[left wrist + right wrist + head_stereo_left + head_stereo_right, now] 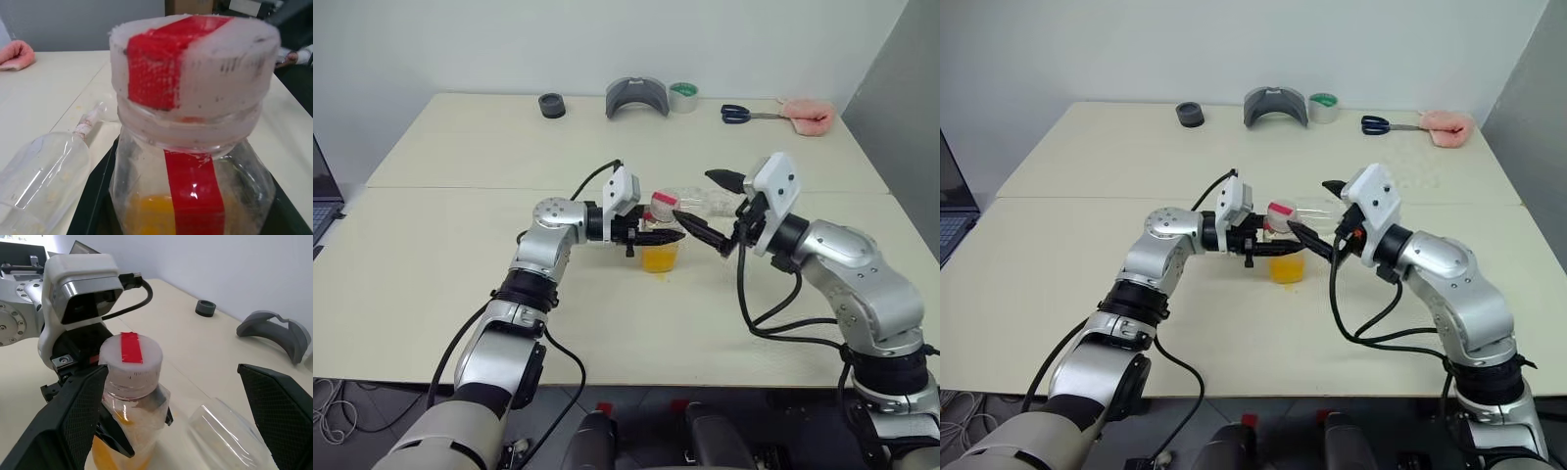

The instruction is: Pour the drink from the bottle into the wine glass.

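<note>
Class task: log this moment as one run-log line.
left pincer: shut on bottle | cap: on | right pincer: open | wine glass: lying on table

You have one bottle (662, 227) here, capped in white with a red strip and holding one portion of orange drink (660, 258). One wine glass (705, 203) lies on its side just behind it. You see two tools: the left tool (668, 237) and the right tool (706, 207). Along the far edge of the counter (440, 294) you count one black ring-shaped piece (552, 105), one grey curved piece (636, 97), one roll of tape (683, 97), one pair of scissors (744, 115) with dark blue handles, and one pink cloth (807, 116). At the left edge you have one laptop (323, 208), partly in frame. The counter itself is made of two tops set together.
</note>
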Controlling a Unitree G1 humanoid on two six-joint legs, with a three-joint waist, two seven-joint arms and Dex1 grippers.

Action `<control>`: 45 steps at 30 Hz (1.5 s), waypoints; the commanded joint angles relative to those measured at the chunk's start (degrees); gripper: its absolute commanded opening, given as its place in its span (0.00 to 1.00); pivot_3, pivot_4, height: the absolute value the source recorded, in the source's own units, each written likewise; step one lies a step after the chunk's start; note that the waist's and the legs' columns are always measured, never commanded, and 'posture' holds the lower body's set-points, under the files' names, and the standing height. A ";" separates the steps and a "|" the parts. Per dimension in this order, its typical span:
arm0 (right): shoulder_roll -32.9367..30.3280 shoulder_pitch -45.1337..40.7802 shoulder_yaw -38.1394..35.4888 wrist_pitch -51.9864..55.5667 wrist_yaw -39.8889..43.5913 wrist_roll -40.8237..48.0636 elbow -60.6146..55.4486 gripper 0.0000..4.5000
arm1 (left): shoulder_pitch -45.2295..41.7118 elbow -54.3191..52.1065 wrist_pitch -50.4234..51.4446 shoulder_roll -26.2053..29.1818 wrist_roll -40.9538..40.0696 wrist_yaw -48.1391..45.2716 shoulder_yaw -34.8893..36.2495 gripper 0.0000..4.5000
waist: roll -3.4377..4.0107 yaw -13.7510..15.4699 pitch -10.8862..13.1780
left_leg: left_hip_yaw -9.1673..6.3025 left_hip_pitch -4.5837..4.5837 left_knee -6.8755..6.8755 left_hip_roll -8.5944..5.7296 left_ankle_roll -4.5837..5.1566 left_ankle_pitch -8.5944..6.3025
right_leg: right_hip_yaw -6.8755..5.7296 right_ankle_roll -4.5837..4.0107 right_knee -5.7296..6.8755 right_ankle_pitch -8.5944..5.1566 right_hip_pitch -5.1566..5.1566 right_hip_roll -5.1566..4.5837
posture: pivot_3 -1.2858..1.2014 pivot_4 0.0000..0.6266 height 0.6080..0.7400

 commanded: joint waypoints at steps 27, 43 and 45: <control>5.59 -5.91 5.09 -2.34 -4.42 -6.38 4.32 1.00 | -2.14 -1.65 2.33 0.07 -2.26 -1.34 2.22 0.39 | 0.00 -0.07 0.00 | 0.00 0.00 0.00 -0.01 -0.02 0.01 | 0.00 0.00 0.01 0.00 0.00 0.00 | 0.52 0.24 1.00; 3.65 -4.37 2.85 -0.31 -4.54 -5.12 2.59 1.00 | -1.91 -1.73 2.12 0.19 -2.09 -1.62 1.93 0.39 | 0.00 -0.06 0.00 | 0.00 0.00 0.01 -0.01 -0.01 0.01 | 0.00 0.00 0.01 0.00 0.00 0.00 | 0.52 0.24 1.00; 3.67 -4.35 2.82 -0.15 -4.53 -5.06 2.47 1.00 | -1.90 -1.74 2.12 0.21 -2.07 -1.62 1.92 0.39 | 0.00 -0.06 0.00 | 0.00 0.00 0.00 -0.01 -0.01 0.00 | 0.00 0.00 0.01 0.00 0.00 0.00 | 0.52 0.24 1.00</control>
